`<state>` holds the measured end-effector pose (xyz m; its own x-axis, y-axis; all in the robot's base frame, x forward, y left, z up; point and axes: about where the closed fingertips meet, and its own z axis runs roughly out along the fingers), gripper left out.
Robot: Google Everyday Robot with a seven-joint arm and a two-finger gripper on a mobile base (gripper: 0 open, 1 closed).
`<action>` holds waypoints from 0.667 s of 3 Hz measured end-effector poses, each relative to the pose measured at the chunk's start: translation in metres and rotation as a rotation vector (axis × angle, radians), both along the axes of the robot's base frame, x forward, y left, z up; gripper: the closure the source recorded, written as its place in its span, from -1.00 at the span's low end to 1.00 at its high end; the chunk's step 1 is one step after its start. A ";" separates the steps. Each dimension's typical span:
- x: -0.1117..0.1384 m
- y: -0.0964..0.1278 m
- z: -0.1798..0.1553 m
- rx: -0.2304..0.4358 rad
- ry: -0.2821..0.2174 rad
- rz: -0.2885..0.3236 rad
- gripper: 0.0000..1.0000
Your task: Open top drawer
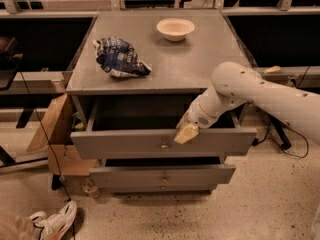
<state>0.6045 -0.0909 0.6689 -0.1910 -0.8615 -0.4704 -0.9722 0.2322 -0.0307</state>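
The top drawer [115, 144] is a wide grey drawer with a small round metal knob [164, 146] at the centre of its front. It stands pulled out from the grey cabinet [200, 69], and its dark inside [135, 115] shows. My gripper [186, 133], tan-tipped on a white arm coming from the right, sits at the top edge of the drawer front, just above and right of the knob.
A crumpled blue chip bag [120, 58] and a white bowl [175, 28] lie on the cabinet top. A lower drawer [162, 175] sticks out slightly beneath. A cardboard box [55, 134] stands to the left, with a shoe [55, 221] on the floor.
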 end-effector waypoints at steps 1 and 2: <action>-0.001 0.001 0.000 0.000 0.000 0.000 0.32; -0.015 -0.007 -0.003 -0.002 -0.025 0.035 -0.15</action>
